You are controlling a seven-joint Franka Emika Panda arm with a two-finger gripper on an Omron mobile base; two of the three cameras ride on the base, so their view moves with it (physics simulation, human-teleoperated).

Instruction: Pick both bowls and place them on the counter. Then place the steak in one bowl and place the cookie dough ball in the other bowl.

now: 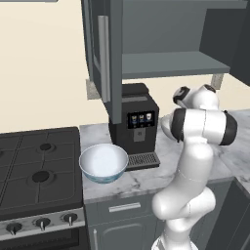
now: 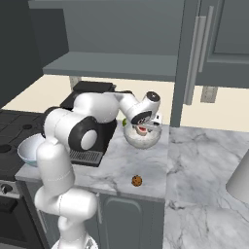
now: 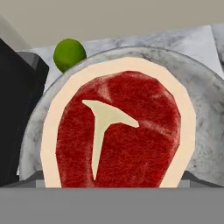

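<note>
The smaller grey marbled bowl (image 2: 142,140) stands on the marble counter (image 2: 204,155) right of the coffee machine. The red steak (image 3: 118,131) with its pale fat rim is held over this bowl (image 3: 205,109). My gripper (image 2: 142,127) holds the steak, pointing down, its dark fingertips (image 3: 194,178) wide apart on either side of the meat. Near the counter's front edge sits the brown cookie dough ball (image 2: 137,181). The wide white bowl (image 1: 103,162) with blue outside stands on the counter (image 1: 161,178) beside the stove; it holds nothing.
A black coffee machine (image 1: 134,122) stands between the two bowls. A green lime (image 3: 69,53) lies behind the grey bowl. The black gas stove (image 1: 39,171) is at the left. An open cabinet door (image 1: 105,53) hangs overhead. A pale object (image 2: 240,180) sits at far right.
</note>
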